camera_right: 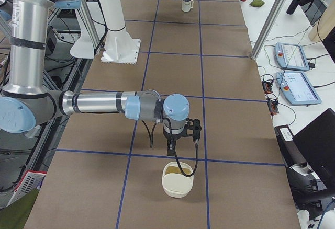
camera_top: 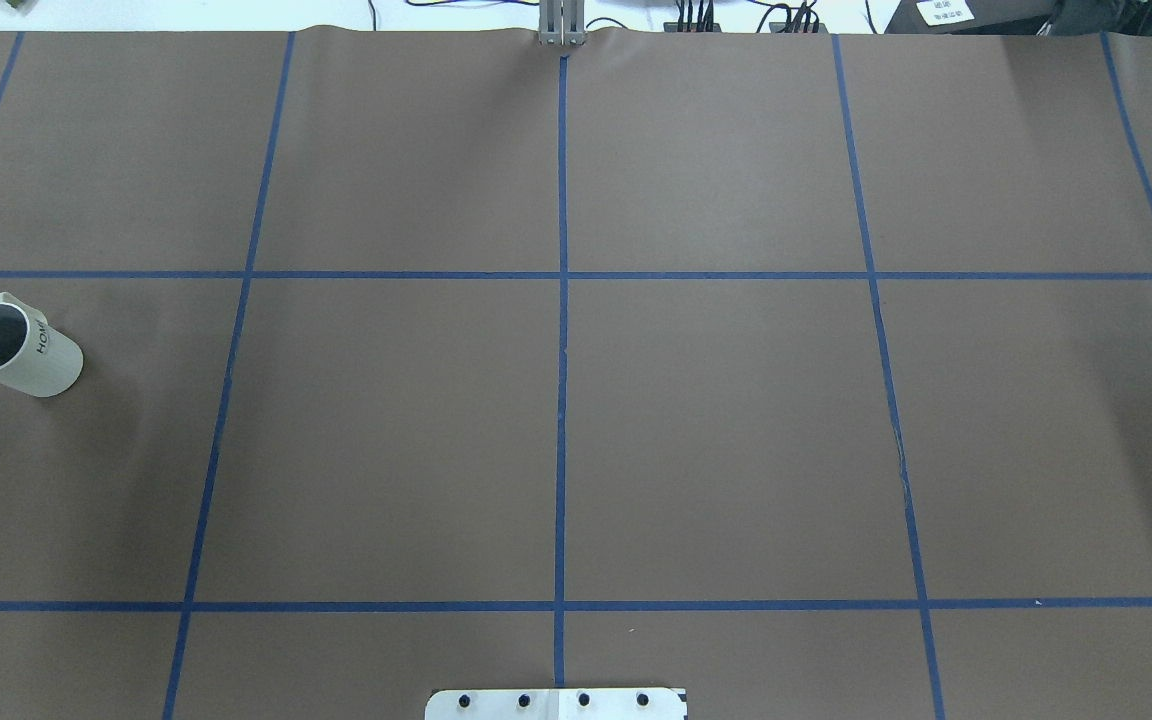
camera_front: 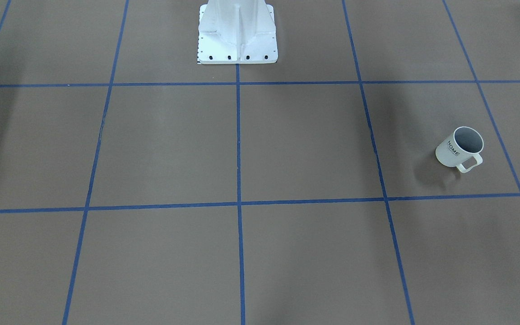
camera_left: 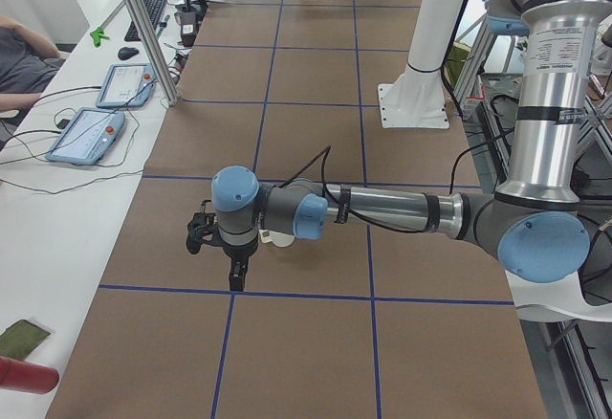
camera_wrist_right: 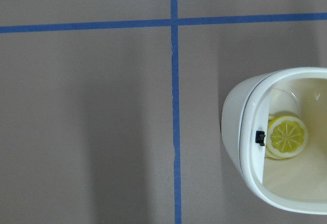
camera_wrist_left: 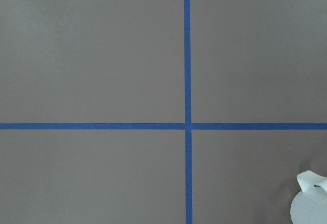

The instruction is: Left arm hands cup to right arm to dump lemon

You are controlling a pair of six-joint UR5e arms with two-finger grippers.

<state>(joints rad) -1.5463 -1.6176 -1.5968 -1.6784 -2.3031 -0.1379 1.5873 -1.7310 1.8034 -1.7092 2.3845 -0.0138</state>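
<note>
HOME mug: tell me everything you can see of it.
The HOME mug is cream-white and ceramic-looking, with black HOME lettering, a grey inside and a squarish loop handle turned away from the robot. It stands upright on the brown table cover, on the robot's left side; nothing else touches it. Nothing shows inside it.

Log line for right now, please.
cup: upright on table, robot's left side, no gripper on it | lemon: slice inside white bowl, robot's right side

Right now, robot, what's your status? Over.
Left claw, right claw: over the brown table, open or shut unclear. Cream-white HOME mug upright, looks empty. Yellow lemon slice sits in cream bowl near right claw.
</note>
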